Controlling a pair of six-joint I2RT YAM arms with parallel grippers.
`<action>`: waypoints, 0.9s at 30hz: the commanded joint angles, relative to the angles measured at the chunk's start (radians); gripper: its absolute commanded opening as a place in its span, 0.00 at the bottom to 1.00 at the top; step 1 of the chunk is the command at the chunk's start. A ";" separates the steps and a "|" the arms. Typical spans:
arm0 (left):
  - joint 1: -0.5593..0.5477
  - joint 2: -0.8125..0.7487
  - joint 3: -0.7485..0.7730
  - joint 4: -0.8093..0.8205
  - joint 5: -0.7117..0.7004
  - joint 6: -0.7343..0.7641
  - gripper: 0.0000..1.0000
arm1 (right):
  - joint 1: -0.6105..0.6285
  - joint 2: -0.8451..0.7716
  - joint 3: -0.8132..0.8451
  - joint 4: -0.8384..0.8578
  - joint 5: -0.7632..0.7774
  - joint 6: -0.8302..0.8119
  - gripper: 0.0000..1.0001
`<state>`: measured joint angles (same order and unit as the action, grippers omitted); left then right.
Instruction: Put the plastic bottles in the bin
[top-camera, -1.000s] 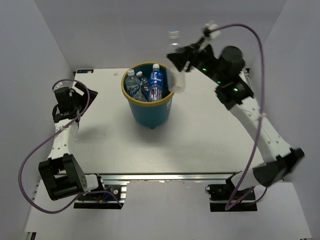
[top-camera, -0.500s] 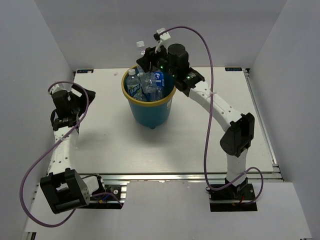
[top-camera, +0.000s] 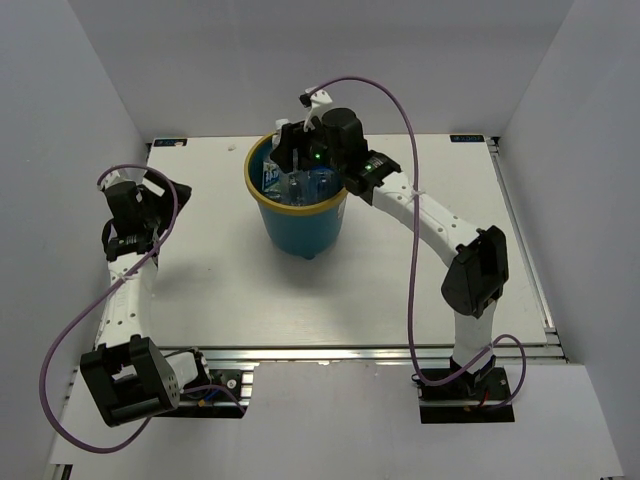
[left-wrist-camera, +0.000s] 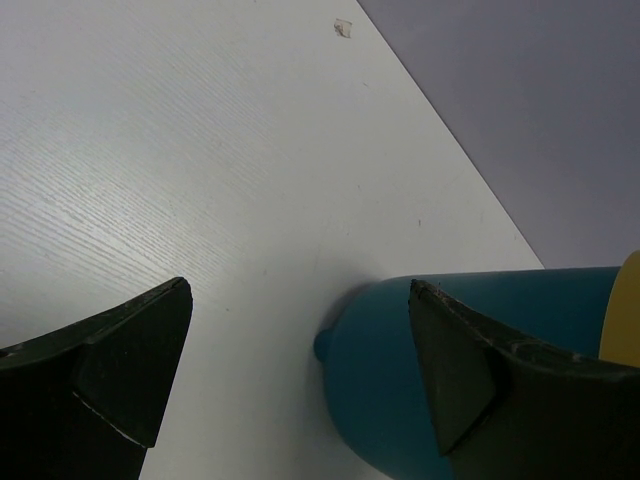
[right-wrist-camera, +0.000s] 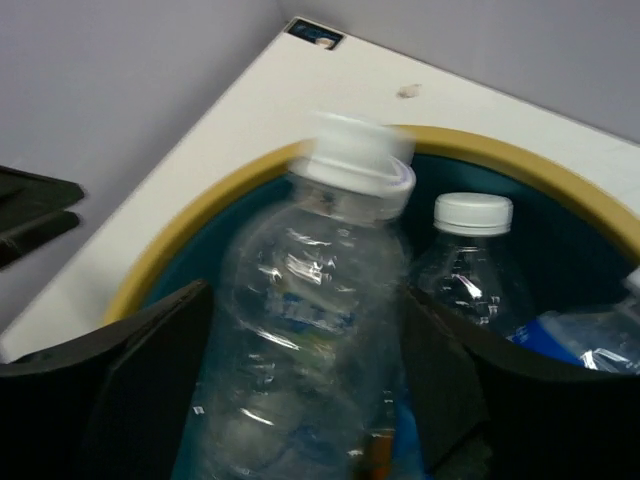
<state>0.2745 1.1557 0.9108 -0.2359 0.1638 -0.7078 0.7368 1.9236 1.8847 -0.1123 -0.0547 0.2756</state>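
Our right claw (right-wrist-camera: 305, 295) hangs over the bin (top-camera: 305, 225) with a clear, blurred bottle (right-wrist-camera: 300, 250) between its fingers. They are opening to let it go. Inside lie other bottles (right-wrist-camera: 470, 265). Our left claw (left-wrist-camera: 298, 290) gapes wide and empty above the surface (left-wrist-camera: 150, 150).

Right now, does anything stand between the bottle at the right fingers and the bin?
Nothing visible does. The clear bottle sits between the right fingers, over the mouth of the bin and within its yellow rim. A white-capped bottle and others already lie in the bin beside it, so it may come to rest on them.
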 joint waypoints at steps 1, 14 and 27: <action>-0.003 -0.031 0.002 -0.019 -0.024 0.005 0.98 | -0.008 -0.011 0.031 -0.058 0.049 -0.049 0.80; -0.001 -0.039 0.057 -0.052 -0.095 0.014 0.98 | -0.008 -0.138 0.105 -0.053 0.185 -0.111 0.89; 0.025 -0.074 -0.018 0.007 -0.150 0.073 0.98 | -0.370 -0.691 -0.634 0.066 0.243 0.019 0.89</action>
<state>0.2863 1.1110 0.9104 -0.2501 0.0624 -0.6621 0.4599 1.3521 1.4807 -0.0910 0.1299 0.2440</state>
